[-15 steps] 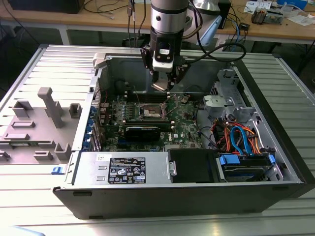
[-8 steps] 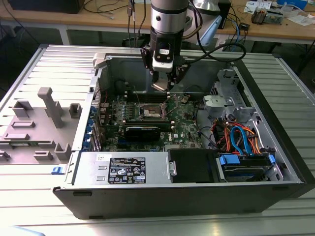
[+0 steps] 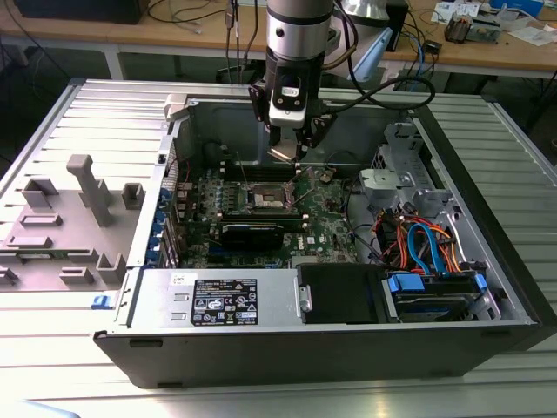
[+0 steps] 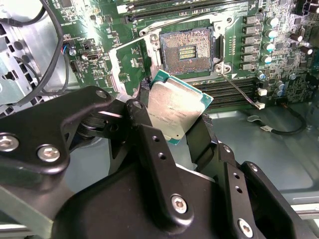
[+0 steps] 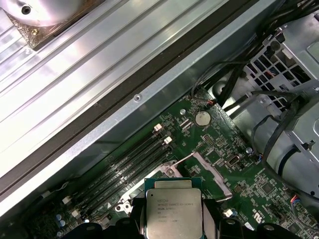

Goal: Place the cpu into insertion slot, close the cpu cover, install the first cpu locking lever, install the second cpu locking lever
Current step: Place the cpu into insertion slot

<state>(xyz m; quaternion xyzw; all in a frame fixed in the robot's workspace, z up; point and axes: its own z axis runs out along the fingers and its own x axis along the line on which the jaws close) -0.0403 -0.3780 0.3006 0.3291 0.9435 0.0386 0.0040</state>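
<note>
Your gripper [image 3: 285, 150] hangs inside the open computer case [image 3: 261, 353], above the motherboard [image 3: 326, 228] and a little toward the far wall from the insertion slot [image 3: 265, 202]. The fingers [image 4: 144, 130] are clamped on the cpu [image 4: 175, 109], one black pad on each of two opposite edges. In both wrist views the metal top faces the camera, and a green rim shows round it in the second wrist view. The chip [image 5: 173, 211] is in the air, clear of the board, and looks tilted relative to the board in the second wrist view. It is not in the socket. There the insertion slot [image 4: 187, 50] lies bare just beyond the chip's far edge, with its field of contacts and dark centre exposed. The cpu cover [image 4: 130, 45] is swung open at one side of the socket, green board showing through its window. In the first wrist view the same silvery frame [image 5: 209, 169] stands raised beside the long black memory slots [image 5: 124, 169]. A thin wire locking lever [image 4: 240, 89] angles out from the socket's corner, unlatched. In the exterior view a grey fixture block [image 3: 83, 213] rests on the ribbed table [image 3: 52, 331], to the exterior view's left of the case.
</note>
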